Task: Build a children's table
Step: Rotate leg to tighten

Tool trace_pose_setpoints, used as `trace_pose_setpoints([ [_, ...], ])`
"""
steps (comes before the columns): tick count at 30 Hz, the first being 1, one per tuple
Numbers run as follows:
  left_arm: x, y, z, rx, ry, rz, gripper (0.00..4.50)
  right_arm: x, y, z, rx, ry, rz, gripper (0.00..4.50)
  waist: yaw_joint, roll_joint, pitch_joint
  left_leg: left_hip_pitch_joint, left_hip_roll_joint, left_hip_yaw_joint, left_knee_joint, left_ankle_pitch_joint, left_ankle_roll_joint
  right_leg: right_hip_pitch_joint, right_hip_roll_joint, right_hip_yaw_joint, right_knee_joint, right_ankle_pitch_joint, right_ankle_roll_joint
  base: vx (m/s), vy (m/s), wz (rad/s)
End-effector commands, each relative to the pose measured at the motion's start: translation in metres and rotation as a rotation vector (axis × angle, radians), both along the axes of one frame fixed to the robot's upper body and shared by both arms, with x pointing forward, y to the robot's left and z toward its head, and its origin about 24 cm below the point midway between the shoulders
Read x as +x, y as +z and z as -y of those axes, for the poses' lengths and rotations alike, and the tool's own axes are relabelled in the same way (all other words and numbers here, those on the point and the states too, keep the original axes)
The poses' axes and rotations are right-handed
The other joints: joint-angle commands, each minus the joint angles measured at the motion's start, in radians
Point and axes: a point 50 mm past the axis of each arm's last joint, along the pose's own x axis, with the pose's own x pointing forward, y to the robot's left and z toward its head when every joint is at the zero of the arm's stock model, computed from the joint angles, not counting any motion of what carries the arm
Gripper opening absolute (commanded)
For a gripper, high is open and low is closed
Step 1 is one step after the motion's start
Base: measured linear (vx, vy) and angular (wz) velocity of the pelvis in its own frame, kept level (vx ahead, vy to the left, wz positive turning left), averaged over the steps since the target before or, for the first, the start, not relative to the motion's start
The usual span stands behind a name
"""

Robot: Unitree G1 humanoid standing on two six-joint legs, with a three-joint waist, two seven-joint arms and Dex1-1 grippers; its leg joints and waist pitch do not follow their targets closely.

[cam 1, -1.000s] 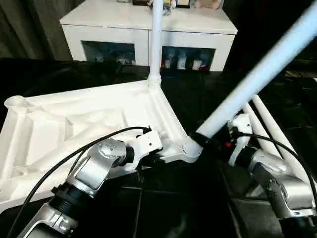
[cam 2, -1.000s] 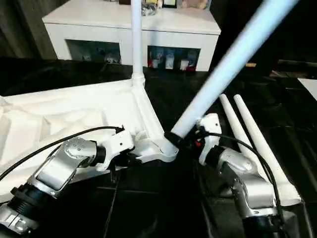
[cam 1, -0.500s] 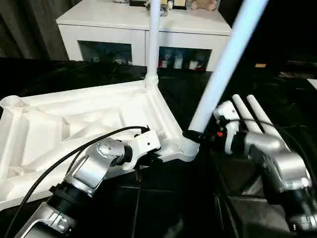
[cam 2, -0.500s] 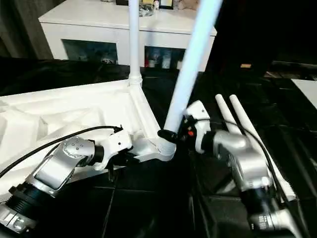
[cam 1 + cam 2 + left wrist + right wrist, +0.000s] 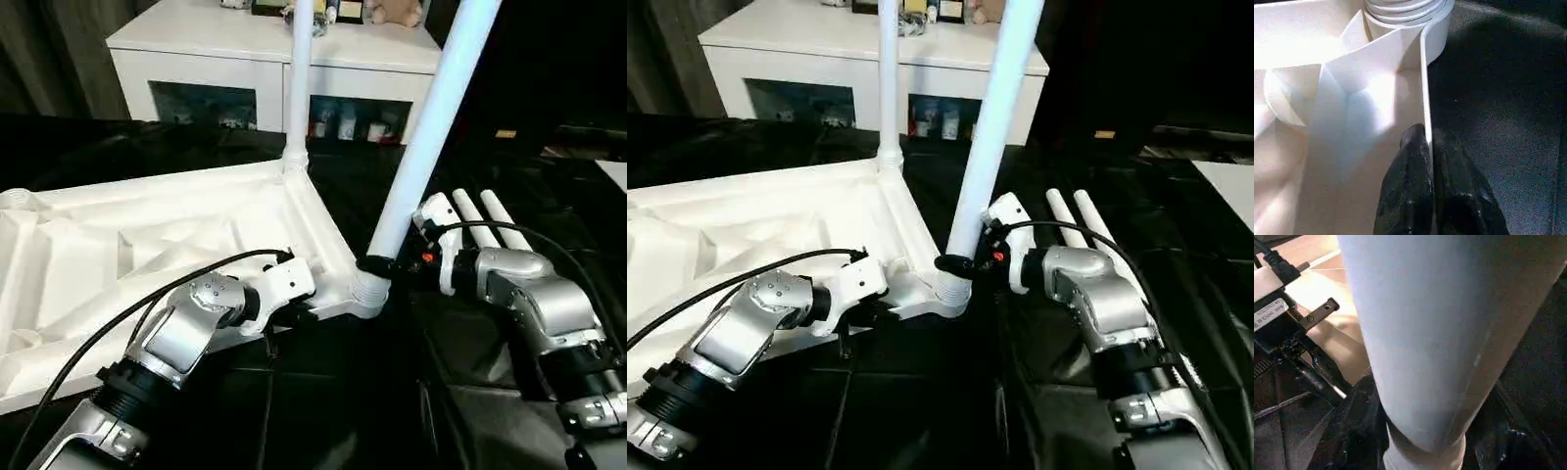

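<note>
1. One white ribbed plastic tabletop (image 5: 147, 245) lies underside up; the left gripper (image 5: 1427, 147) is pinched tight on its rim.
2. Four white tapered tube legs: one upright far leg (image 5: 299, 78); one leaning leg (image 5: 431, 117) clasped at its base by the right gripper (image 5: 978, 262); two loose legs (image 5: 485, 220) just beyond that gripper.
3. Black-draped table (image 5: 323, 411), white glass-door cabinet (image 5: 196, 59) behind.

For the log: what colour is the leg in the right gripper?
White; the leg shows best in the left eye view.

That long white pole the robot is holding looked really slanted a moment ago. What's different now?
The right gripper, clamped on the long white tapered tube leg near its base, has swung it from a steep lean to nearly upright over the round corner socket. The left gripper stays pinched on the rim of the white ribbed plastic tabletop. The other standing leg and two spare legs haven't moved.
</note>
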Motion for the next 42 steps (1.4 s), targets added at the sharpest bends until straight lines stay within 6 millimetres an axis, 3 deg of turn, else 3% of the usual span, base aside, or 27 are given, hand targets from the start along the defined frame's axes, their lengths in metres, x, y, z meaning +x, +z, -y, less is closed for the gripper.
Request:
trace_pose_setpoints([
  [1, 0.004, 0.003, -0.004, -0.016, 0.029, 0.025, 0.0, -0.018, -0.058, 0.017, -0.167, -0.096, -0.226, 1.84, -0.002, 0.003, -0.022, 0.014, 0.074, -0.052, -0.1, -0.429, -0.062, -0.006, -0.072, 0.044, -0.11, -0.426, -0.171, 0.0, 0.0, 0.0],
  [4, 0.004, 0.002, -0.006, -0.021, 0.043, 0.02, 0.0, -0.016, -0.059, 0.017, -0.166, -0.126, -0.21, 1.84, -0.006, 0.003, -0.022, 0.014, 0.074, -0.059, -0.104, -0.466, -0.077, -0.005, -0.072, 0.041, -0.112, -0.457, -0.151, 0.0, 0.0, 0.0],
  [7, 0.01, 0.0, -0.008, -0.053, 0.123, 0.014, 0.0, -0.006, -0.059, 0.014, -0.184, -0.248, -0.151, 1.84, -0.012, 0.006, -0.019, 0.022, 0.072, -0.061, -0.109, -0.521, -0.09, -0.013, -0.07, 0.038, -0.121, -0.475, -0.141, 0.0, 0.0, 0.0],
  [10, 0.02, -0.004, -0.007, -0.066, 0.247, 0.023, 0.0, 0.007, -0.06, 0.013, -0.195, -0.436, -0.114, 1.84, -0.035, 0.005, -0.015, 0.022, 0.066, -0.071, -0.113, -0.596, -0.112, -0.018, -0.068, 0.03, -0.126, -0.541, -0.117, 0.0, 0.0, 0.0],
  [12, 0.025, -0.005, -0.003, -0.066, 0.308, 0.022, 0.0, 0.013, -0.061, 0.013, -0.201, -0.536, -0.108, 1.84, -0.048, 0.013, -0.017, 0.027, 0.064, -0.083, -0.116, -0.65, -0.125, -0.015, -0.069, 0.019, -0.131, -0.55, -0.106, -0.027, 0.023, -0.09],
  [13, 0.03, -0.005, 0.004, -0.073, 0.365, 0.026, 0.0, 0.018, -0.063, 0.01, -0.189, -0.625, -0.116, 1.84, -0.052, 0.014, -0.017, 0.023, 0.065, -0.088, -0.119, -0.663, -0.125, -0.009, -0.069, 0.015, -0.132, -0.539, -0.104, -0.048, 0.053, -0.16],
  [14, 0.031, -0.004, 0.005, -0.074, 0.372, 0.026, 0.0, 0.019, -0.063, 0.01, -0.186, -0.639, -0.119, 1.84, -0.056, 0.023, -0.016, 0.029, 0.065, -0.09, -0.123, -0.699, -0.133, -0.014, -0.066, 0.011, -0.133, -0.498, -0.112, -0.048, 0.053, -0.16],
  [16, 0.033, -0.004, 0.012, -0.082, 0.401, 0.028, 0.0, 0.022, -0.064, 0.007, -0.173, -0.693, -0.129, 1.84, -0.059, 0.024, -0.016, 0.034, 0.063, -0.091, -0.125, -0.735, -0.132, -0.013, -0.063, 0.002, -0.139, -0.463, -0.112, 0.0, 0.0, 0.0],
  [18, 0.039, 0.004, 0.045, -0.136, 0.445, 0.036, 0.0, 0.032, -0.063, -0.007, -0.13, -0.839, -0.155, 1.84, -0.06, 0.035, -0.015, 0.04, 0.062, -0.089, -0.127, -0.763, -0.134, -0.019, -0.067, -0.001, -0.144, -0.458, -0.109, 0.0, 0.0, 0.0],
  [20, 0.04, 0.007, 0.054, -0.152, 0.453, 0.038, 0.0, 0.035, -0.062, -0.011, -0.122, -0.875, -0.161, 1.84, -0.061, 0.031, -0.015, 0.048, 0.061, -0.085, -0.128, -0.781, -0.13, -0.021, -0.061, -0.01, -0.151, -0.449, -0.103, 0.0, 0.0, 0.0],
  [21, 0.04, 0.009, 0.064, -0.161, 0.457, 0.039, 0.0, 0.037, -0.062, -0.016, -0.118, -0.916, -0.17, 1.84, -0.057, 0.036, -0.016, 0.046, 0.061, -0.086, -0.128, -0.778, -0.124, -0.016, -0.063, -0.011, -0.151, -0.433, -0.099, 0.0, 0.0, 0.0],
  [23, 0.04, 0.01, 0.072, -0.169, 0.46, 0.038, 0.0, 0.039, -0.062, -0.019, -0.119, -0.949, -0.176, 1.84, -0.061, 0.034, -0.011, 0.04, 0.061, -0.087, -0.134, -0.79, -0.124, -0.015, -0.063, -0.016, -0.153, -0.436, -0.094, 0.0, 0.0, 0.0],
  [25, 0.039, 0.013, 0.084, -0.189, 0.47, 0.034, 0.0, 0.043, -0.06, -0.026, -0.136, -0.979, -0.164, 1.84, -0.062, 0.035, -0.011, 0.044, 0.06, -0.085, -0.133, -0.806, -0.122, -0.02, -0.064, -0.018, -0.154, -0.45, -0.09, 0.0, 0.0, 0.0],
  [28, 0.039, 0.016, 0.091, -0.202, 0.485, 0.03, 0.0, 0.046, -0.057, -0.032, -0.162, -0.991, -0.14, 1.84, -0.058, 0.031, -0.013, 0.036, 0.057, -0.084, -0.128, -0.765, -0.103, -0.017, -0.073, -0.011, -0.157, -0.456, -0.085, 0.0, 0.0, 0.0],
  [30, 0.041, 0.016, 0.085, -0.191, 0.515, 0.041, 0.0, 0.05, -0.053, -0.037, -0.19, -0.972, -0.101, 1.84, -0.053, 0.021, -0.017, 0.03, 0.057, -0.08, -0.123, -0.703, -0.088, -0.017, -0.08, -0.001, -0.158, -0.439, -0.093, 0.0, 0.0, 0.0],
  [31, 0.041, 0.016, 0.085, -0.191, 0.515, 0.041, 0.0, 0.05, -0.053, -0.037, -0.19, -0.972, -0.101, 1.84, -0.052, 0.022, -0.018, 0.026, 0.057, -0.08, -0.122, -0.684, -0.085, -0.017, -0.081, 0.002, -0.153, -0.428, -0.101, 0.0, 0.0, 0.0],
  [33, 0.043, 0.015, 0.076, -0.173, 0.531, 0.05, 0.0, 0.051, -0.051, -0.039, -0.193, -0.961, -0.09, 1.84, -0.045, 0.023, -0.025, 0.007, 0.061, -0.075, -0.124, -0.555, -0.071, -0.005, -0.082, 0.014, -0.137, -0.293, -0.138, 0.0, 0.0, 0.0],
  [35, 0.043, 0.014, 0.073, -0.165, 0.534, 0.051, 0.0, 0.052, -0.051, -0.04, -0.195, -0.958, -0.084, 1.84, -0.039, 0.017, -0.022, 0.013, 0.06, -0.062, -0.12, -0.512, -0.058, -0.014, -0.079, 0.018, -0.137, -0.262, -0.158, 0.0, 0.0, 0.0],
  [38, 0.044, 0.012, 0.071, -0.152, 0.534, 0.055, 0.0, 0.053, -0.049, -0.04, -0.185, -0.963, -0.078, 1.84, -0.038, 0.02, -0.023, 0.016, 0.063, -0.063, -0.119, -0.517, -0.059, -0.014, -0.076, 0.017, -0.137, -0.314, -0.156, 0.0, 0.0, 0.0],
  [40, 0.044, 0.013, 0.069, -0.145, 0.53, 0.063, 0.0, 0.057, -0.043, -0.042, -0.114, -0.953, -0.069, 2.39, -0.038, 0.023, -0.025, 0.019, 0.063, -0.062, -0.119, -0.526, -0.065, -0.018, -0.074, 0.017, -0.138, -0.307, -0.154, 0.0, 0.0, 0.0],
  [42, 0.045, 0.013, 0.069, -0.143, 0.517, 0.076, 0.0, 0.06, -0.037, -0.043, -0.079, -0.936, -0.042, 2.56, -0.038, 0.021, -0.025, 0.016, 0.063, -0.061, -0.12, -0.524, -0.064, -0.016, -0.071, 0.016, -0.137, -0.296, -0.159, 0.0, 0.0, 0.0],
])
